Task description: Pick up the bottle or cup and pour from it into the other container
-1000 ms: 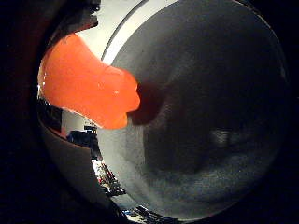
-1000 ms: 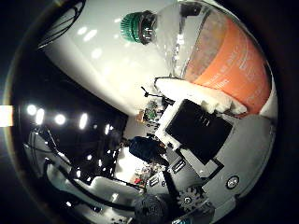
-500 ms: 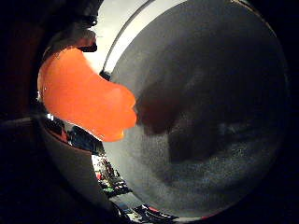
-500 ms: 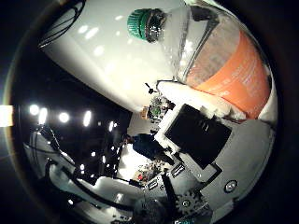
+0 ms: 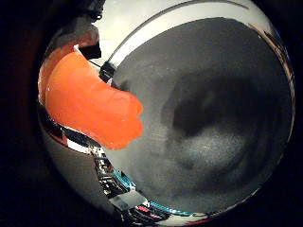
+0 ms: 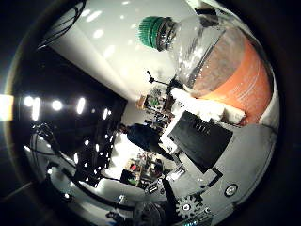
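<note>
Green-capped bottle (image 6: pixel 221 66) in the robot hand (image 6: pixel 207 141)'s curled grip, thumb-side; grey tabletop (image 5: pixel 213 118) only little-finger-side.

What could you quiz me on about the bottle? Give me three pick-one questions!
1. Where is the bottle?
A. Close against the robot hand
B. Lying far off on the grey table
C. Inside a box

2. What colour is the cap?
A. Red
B. Green
C. Yellow

3. Is the cap on?
A. On
B. Off
C. Missing

Answers: A, the bottle fills the view right beside the robot hand's white and black parts; B, the ribbed cap is green; A, the cap sits on the neck.
</note>
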Controlling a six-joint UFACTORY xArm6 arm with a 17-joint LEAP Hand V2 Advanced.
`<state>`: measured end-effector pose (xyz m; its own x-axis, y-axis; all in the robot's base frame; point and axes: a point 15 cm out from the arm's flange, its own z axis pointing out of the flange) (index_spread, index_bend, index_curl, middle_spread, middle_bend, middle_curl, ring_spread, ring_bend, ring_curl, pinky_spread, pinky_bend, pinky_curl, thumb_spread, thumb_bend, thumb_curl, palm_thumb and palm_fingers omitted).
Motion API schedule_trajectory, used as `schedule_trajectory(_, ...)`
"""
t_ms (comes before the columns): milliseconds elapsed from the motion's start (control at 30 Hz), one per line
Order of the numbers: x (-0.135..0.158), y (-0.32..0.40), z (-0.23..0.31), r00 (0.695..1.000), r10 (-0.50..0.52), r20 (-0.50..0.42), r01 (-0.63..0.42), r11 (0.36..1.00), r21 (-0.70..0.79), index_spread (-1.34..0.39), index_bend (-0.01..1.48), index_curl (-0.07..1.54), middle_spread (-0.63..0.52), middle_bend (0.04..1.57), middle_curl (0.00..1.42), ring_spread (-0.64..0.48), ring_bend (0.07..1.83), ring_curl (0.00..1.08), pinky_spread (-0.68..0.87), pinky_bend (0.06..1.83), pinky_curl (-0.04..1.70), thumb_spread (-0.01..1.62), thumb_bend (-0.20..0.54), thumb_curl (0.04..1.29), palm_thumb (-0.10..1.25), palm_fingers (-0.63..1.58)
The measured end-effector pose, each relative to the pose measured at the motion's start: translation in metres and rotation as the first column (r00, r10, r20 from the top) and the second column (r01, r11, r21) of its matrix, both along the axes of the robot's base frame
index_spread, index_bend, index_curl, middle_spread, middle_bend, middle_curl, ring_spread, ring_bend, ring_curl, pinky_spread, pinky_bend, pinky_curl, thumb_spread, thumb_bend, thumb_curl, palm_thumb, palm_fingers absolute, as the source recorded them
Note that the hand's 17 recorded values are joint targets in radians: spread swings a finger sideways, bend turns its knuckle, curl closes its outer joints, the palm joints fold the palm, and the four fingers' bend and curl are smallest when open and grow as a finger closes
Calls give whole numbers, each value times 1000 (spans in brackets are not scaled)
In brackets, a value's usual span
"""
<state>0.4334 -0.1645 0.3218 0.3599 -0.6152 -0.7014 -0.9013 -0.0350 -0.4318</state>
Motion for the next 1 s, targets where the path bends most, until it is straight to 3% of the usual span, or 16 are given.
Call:
schedule_trajectory(233,3,49,40,1000,25,-13,-27,981,-194,-212,1176,949,-134,1377,869,-269,1325,896,-207,1345,791,268,-16,943,1169,1037)
schedule_trajectory(567,2,114,72,998,29,-60,-53,891,-451,-213,1155,951,-136,1359,880,-272,1295,924,-221,1272,878,229,-16,970,1171,1057)
schedule_trajectory(767,2,159,69,992,51,-116,-111,793,-599,-213,1153,953,-137,1349,888,-275,1282,937,-228,1236,916,210,-17,974,1167,1064)
schedule_trajectory(1000,3,206,55,981,91,-169,-188,629,-755,-215,1158,959,-139,1346,895,-280,1275,955,-237,1208,954,190,-17,975,1160,1068)
